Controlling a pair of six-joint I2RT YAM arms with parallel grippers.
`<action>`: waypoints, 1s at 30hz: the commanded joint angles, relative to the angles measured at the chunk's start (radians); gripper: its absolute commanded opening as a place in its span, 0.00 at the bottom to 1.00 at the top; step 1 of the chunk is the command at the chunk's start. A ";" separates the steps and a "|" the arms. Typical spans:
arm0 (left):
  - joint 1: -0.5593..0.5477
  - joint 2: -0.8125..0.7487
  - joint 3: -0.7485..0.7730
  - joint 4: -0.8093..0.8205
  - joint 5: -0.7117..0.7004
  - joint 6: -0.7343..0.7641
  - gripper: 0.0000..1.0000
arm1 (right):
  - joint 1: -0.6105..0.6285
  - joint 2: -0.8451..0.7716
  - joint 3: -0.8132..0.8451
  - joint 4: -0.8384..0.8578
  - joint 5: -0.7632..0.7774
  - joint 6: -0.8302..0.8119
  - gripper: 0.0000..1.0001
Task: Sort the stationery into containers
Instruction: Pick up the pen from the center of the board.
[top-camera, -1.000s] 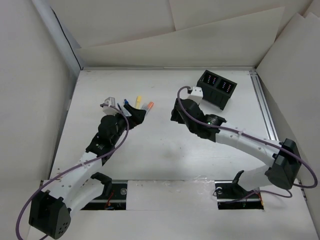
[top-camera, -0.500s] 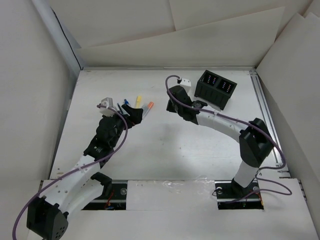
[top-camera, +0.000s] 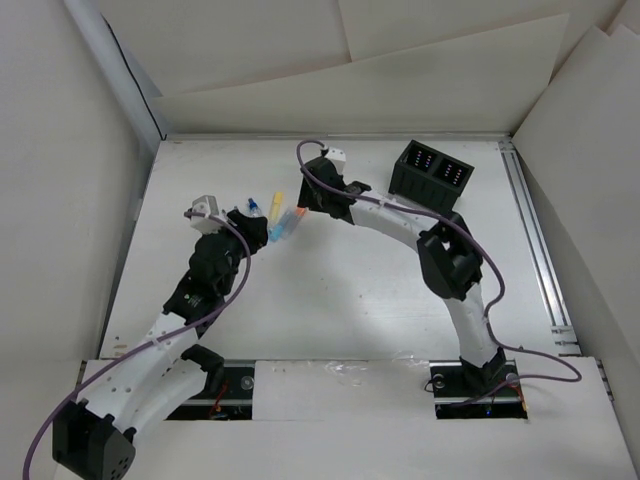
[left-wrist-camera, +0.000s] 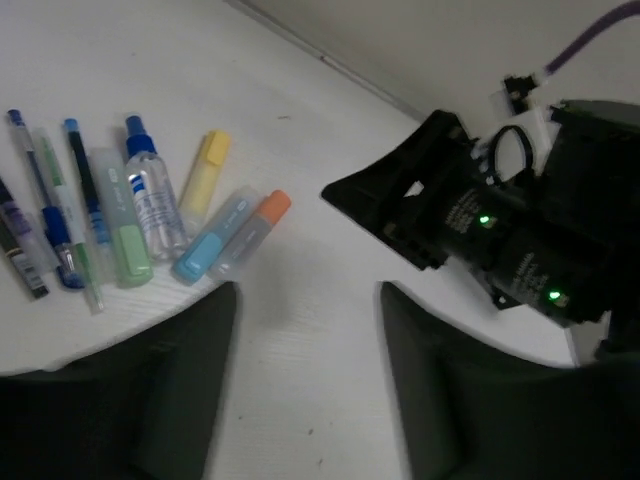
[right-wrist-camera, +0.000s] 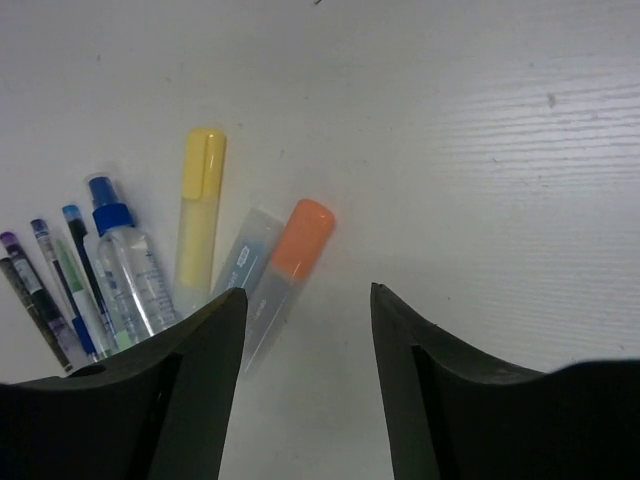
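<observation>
i hold my right claw (right-wrist-camera: 305, 293) spread above the orange-capped marker (right-wrist-camera: 301, 238), outermost of the stationery (right-wrist-camera: 198, 215) fanned on the tabletop (right-wrist-camera: 500, 150), to straddle it, while my left claw (left-wrist-camera: 307, 290) hovers spread beside them.

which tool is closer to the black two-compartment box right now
Right. The right tool is by the pens, left of the black box with bare table between. The left tool is even farther left, on the pens' other side.
</observation>
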 joint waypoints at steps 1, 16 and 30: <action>-0.001 0.022 -0.004 0.048 0.036 0.041 0.39 | -0.008 0.069 0.120 -0.071 -0.039 0.004 0.59; -0.001 0.022 0.010 0.024 0.045 0.021 0.50 | 0.001 0.280 0.355 -0.195 -0.069 0.032 0.58; -0.001 -0.009 0.001 0.033 0.065 0.021 0.53 | 0.001 0.370 0.438 -0.249 -0.099 0.050 0.42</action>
